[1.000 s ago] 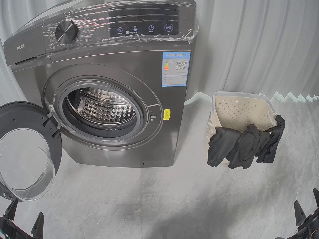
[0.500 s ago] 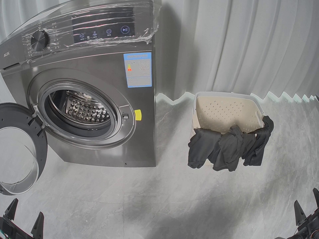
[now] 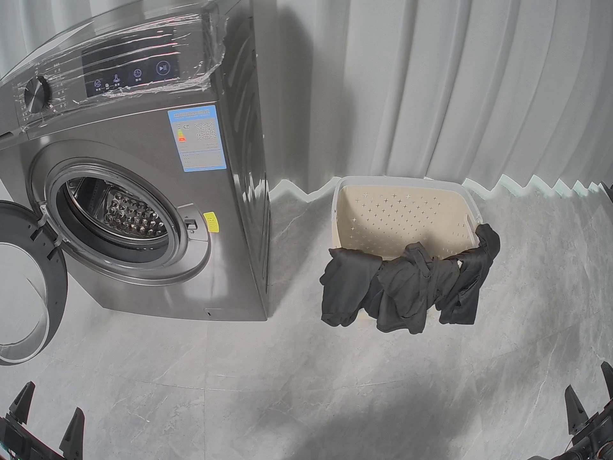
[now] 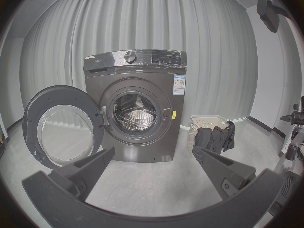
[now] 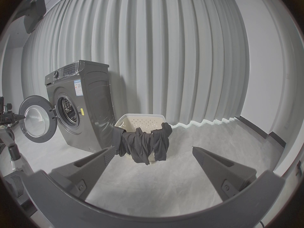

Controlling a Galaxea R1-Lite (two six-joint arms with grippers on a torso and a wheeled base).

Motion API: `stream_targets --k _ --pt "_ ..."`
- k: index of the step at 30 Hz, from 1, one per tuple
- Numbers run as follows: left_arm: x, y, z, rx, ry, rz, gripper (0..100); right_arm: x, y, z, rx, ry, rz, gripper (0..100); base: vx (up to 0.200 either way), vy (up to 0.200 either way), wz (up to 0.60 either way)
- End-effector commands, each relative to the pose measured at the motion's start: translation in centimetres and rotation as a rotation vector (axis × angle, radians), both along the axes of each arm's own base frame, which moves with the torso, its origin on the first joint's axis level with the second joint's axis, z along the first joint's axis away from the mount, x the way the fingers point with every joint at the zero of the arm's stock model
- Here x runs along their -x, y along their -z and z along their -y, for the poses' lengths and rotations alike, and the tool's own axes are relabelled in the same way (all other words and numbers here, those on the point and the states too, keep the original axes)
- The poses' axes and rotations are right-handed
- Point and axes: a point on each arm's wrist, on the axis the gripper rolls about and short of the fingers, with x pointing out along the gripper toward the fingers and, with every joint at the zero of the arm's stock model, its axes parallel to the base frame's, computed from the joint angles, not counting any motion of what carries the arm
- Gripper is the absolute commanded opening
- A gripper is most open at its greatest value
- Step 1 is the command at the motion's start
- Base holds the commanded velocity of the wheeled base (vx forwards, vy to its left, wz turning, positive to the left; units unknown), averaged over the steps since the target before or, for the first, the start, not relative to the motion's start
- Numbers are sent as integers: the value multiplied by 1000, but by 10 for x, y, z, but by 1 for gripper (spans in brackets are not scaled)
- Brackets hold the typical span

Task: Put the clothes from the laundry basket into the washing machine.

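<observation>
A cream laundry basket [image 3: 401,190] stands on the floor right of the washing machine [image 3: 134,180], with dark clothes [image 3: 408,282] draped over its near rim. The machine's round door [image 3: 22,285] hangs open to the left, baring the steel drum [image 3: 131,215]. My left gripper [image 3: 46,413] is open at the bottom left corner and my right gripper [image 3: 590,394] open at the bottom right, both far from the basket. The left wrist view shows the left gripper [image 4: 152,160], the machine [image 4: 139,105] and the basket [image 4: 207,124]. The right wrist view shows the right gripper [image 5: 152,160], open, facing the clothes [image 5: 142,144] and the basket [image 5: 141,122].
White pleated curtains [image 3: 415,65] line the wall behind the machine and basket. Grey marble-look floor [image 3: 306,384] stretches open between my grippers and the basket. The open door juts out over the floor on the left.
The whole head view has swung to the right, so the machine and basket sit further left in the picture. Both grippers hold the same open pose.
</observation>
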Motion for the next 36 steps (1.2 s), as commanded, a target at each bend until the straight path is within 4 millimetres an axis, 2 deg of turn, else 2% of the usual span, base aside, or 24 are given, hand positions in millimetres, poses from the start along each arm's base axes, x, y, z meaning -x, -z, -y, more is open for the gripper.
stream_targets --k 1,4,25,36 --pt "0 5 0 -1 -1 0 100 0 4 0 0 -1 4 100 0 0 0" --pt "0 5 0 -1 -1 0 100 0 4 0 0 -1 4 100 0 0 0" --pt "0 5 0 1 -3 0 100 0 4 0 0 -1 4 100 0 -200 0" --pt "0 5 0 1 -3 0 100 0 4 0 -1 -1 4 100 0 0 0"
